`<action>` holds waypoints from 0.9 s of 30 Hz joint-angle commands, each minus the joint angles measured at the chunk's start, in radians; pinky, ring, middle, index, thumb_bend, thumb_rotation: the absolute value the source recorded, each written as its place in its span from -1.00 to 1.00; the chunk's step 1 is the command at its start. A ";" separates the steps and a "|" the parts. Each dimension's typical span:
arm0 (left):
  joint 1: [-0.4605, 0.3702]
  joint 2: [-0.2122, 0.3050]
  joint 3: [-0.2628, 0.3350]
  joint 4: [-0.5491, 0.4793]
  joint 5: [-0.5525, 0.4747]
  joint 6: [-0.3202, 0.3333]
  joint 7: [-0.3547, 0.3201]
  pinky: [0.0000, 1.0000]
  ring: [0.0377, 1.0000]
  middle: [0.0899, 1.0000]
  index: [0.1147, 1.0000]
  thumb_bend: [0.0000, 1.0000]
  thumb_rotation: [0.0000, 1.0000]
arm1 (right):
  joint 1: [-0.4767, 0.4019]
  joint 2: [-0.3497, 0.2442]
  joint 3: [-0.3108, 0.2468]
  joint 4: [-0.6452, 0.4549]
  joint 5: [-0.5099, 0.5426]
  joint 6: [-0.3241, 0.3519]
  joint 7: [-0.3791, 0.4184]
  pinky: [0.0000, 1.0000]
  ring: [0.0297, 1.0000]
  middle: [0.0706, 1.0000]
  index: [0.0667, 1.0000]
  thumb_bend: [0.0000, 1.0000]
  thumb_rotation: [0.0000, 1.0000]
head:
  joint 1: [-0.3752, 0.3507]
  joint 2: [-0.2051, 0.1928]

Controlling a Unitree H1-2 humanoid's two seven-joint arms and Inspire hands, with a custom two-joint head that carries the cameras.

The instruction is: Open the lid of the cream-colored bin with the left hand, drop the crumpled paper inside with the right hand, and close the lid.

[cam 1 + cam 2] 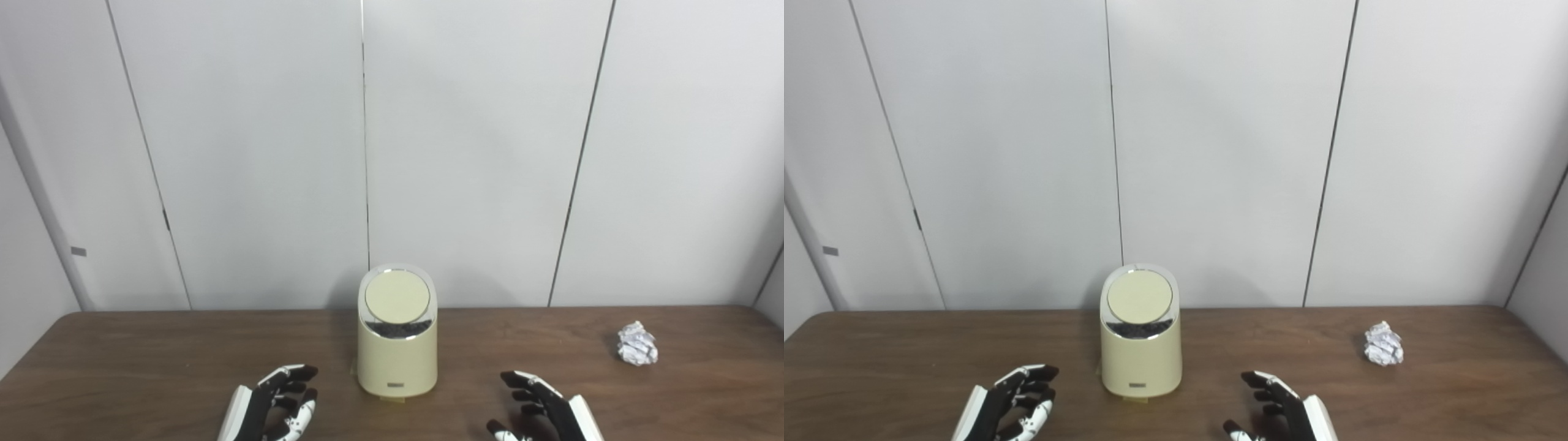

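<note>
Left eye view: both my hands rest low and empty at the near edge, nothing started yet.

I see the cream-colored bin [397, 352] standing upright mid-table [122, 355], its round lid [397, 297] tilted toward me with a dark gap showing under its lower edge, so I cannot tell whether it is fully seated. My left hand [272, 405] sits just left of the bin, fingers loosely curled and apart; my right hand [539, 410] likewise, holding nothing. The crumpled paper [637, 344] lies well apart to the right. I'd bring the left hand up to the lid's rim, avoiding shoving the light bin backward.
</note>
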 commanded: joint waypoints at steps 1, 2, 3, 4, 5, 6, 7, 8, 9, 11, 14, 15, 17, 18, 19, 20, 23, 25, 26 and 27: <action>0.043 -0.001 -0.008 -0.018 0.007 0.005 -0.011 0.31 0.45 0.46 0.42 -0.52 -0.39 | 0.016 0.001 0.017 -0.026 -0.003 0.072 0.058 0.37 0.51 0.54 0.48 -0.45 -0.64 | -0.002 0.018; 0.045 0.001 -0.008 -0.032 0.007 0.016 -0.017 0.32 0.46 0.47 0.42 -0.52 -0.39 | 0.017 -0.001 0.018 -0.043 -0.005 0.088 0.066 0.39 0.52 0.56 0.49 -0.45 -0.61 | -0.001 0.027; 0.047 0.002 -0.007 -0.045 0.006 0.024 -0.023 0.32 0.46 0.47 0.42 -0.52 -0.39 | 0.018 -0.003 0.019 -0.058 -0.004 0.101 0.073 0.40 0.53 0.56 0.49 -0.45 -0.58 | -0.002 0.036; 0.049 0.001 -0.005 -0.055 0.004 0.030 -0.027 0.32 0.46 0.47 0.42 -0.52 -0.36 | 0.021 -0.001 0.016 -0.068 0.000 0.103 0.072 0.41 0.54 0.57 0.49 -0.45 -0.57 | -0.002 0.045; 0.049 0.000 -0.003 -0.062 0.001 0.034 -0.031 0.32 0.46 0.47 0.42 -0.51 -0.33 | 0.022 0.001 0.013 -0.072 0.004 0.098 0.069 0.38 0.53 0.56 0.47 -0.44 -0.63 | -0.002 0.045; 0.050 -0.001 -0.001 -0.071 -0.001 0.037 -0.033 0.31 0.45 0.47 0.42 -0.50 -0.33 | 0.023 0.000 0.011 -0.077 0.009 0.092 0.069 0.35 0.51 0.55 0.46 -0.44 -0.66 | -0.002 0.055; 0.052 -0.003 -0.001 -0.080 -0.002 0.042 -0.035 0.29 0.44 0.46 0.41 -0.50 -0.33 | 0.024 -0.003 0.012 -0.080 0.009 0.086 0.069 0.33 0.50 0.54 0.46 -0.45 -0.67 | -0.001 0.060; 0.053 -0.004 -0.001 -0.088 0.001 0.043 -0.035 0.26 0.42 0.44 0.41 -0.49 -0.33 | 0.025 -0.005 0.012 -0.085 0.009 0.090 0.073 0.32 0.49 0.53 0.45 -0.46 -0.67 | 0.000 0.065; 0.055 -0.004 -0.003 -0.096 0.004 0.045 -0.035 0.25 0.41 0.43 0.40 -0.50 -0.34 | 0.026 -0.007 0.013 -0.091 0.007 0.093 0.076 0.32 0.49 0.53 0.46 -0.47 -0.64 | 0.002 0.068; 0.058 -0.007 -0.004 -0.108 0.007 0.052 -0.037 0.23 0.40 0.43 0.39 -0.50 -0.34 | 0.029 -0.008 0.011 -0.101 0.006 0.101 0.079 0.29 0.47 0.51 0.45 -0.48 -0.60 | 0.004 0.072; 0.059 -0.009 -0.006 -0.119 0.011 0.064 -0.041 0.23 0.39 0.42 0.39 -0.51 -0.35 | 0.030 -0.003 0.004 -0.107 0.014 0.111 0.081 0.29 0.47 0.51 0.45 -0.47 -0.54 | 0.005 0.075; 0.060 -0.009 -0.007 -0.121 0.011 0.066 -0.042 0.23 0.40 0.42 0.39 -0.51 -0.34 | 0.031 -0.002 0.003 -0.107 0.017 0.109 0.080 0.28 0.46 0.51 0.45 -0.47 -0.55 | 0.005 0.075; 0.062 -0.008 -0.008 -0.127 0.014 0.070 -0.045 0.23 0.40 0.43 0.39 -0.51 -0.33 | 0.032 0.000 0.001 -0.108 0.023 0.107 0.080 0.28 0.45 0.51 0.45 -0.47 -0.58 | 0.006 0.076; 0.062 -0.009 -0.009 -0.129 0.015 0.074 -0.046 0.23 0.40 0.43 0.39 -0.51 -0.33 | 0.032 0.000 0.001 -0.109 0.023 0.109 0.080 0.28 0.46 0.51 0.45 -0.46 -0.60 | 0.006 0.075; 0.062 -0.009 -0.008 -0.130 0.015 0.079 -0.048 0.24 0.41 0.43 0.40 -0.51 -0.33 | 0.032 -0.001 0.003 -0.111 0.019 0.111 0.080 0.28 0.46 0.51 0.45 -0.46 -0.60 | 0.006 0.075; 0.062 -0.010 -0.008 -0.129 0.012 0.081 -0.048 0.24 0.42 0.44 0.40 -0.52 -0.33 | 0.032 -0.001 0.004 -0.110 0.016 0.111 0.079 0.28 0.46 0.51 0.44 -0.46 -0.62 | 0.011 0.070; 0.060 -0.012 -0.004 -0.120 -0.003 0.080 -0.051 0.26 0.43 0.45 0.41 -0.49 -0.31 | 0.030 0.001 0.006 -0.098 0.015 0.107 0.075 0.29 0.47 0.51 0.44 -0.46 -0.64 | 0.014 0.060; 0.056 -0.012 -0.002 -0.126 -0.010 0.097 -0.058 0.29 0.46 0.48 0.43 -0.38 -0.19 | 0.029 0.003 0.004 -0.091 0.021 0.099 0.072 0.29 0.46 0.50 0.44 -0.46 -0.66 | 0.013 0.060; 0.052 -0.014 0.001 -0.137 -0.021 0.121 -0.068 0.30 0.47 0.49 0.44 -0.33 -0.14 | 0.029 0.005 0.002 -0.090 0.024 0.103 0.072 0.29 0.46 0.50 0.44 -0.46 -0.68 | 0.012 0.060; 0.047 -0.016 0.004 -0.152 -0.031 0.155 -0.081 0.35 0.51 0.53 0.48 -0.13 0.02 | 0.029 0.007 0.001 -0.091 0.026 0.108 0.073 0.31 0.47 0.51 0.44 -0.46 -0.68 | 0.011 0.059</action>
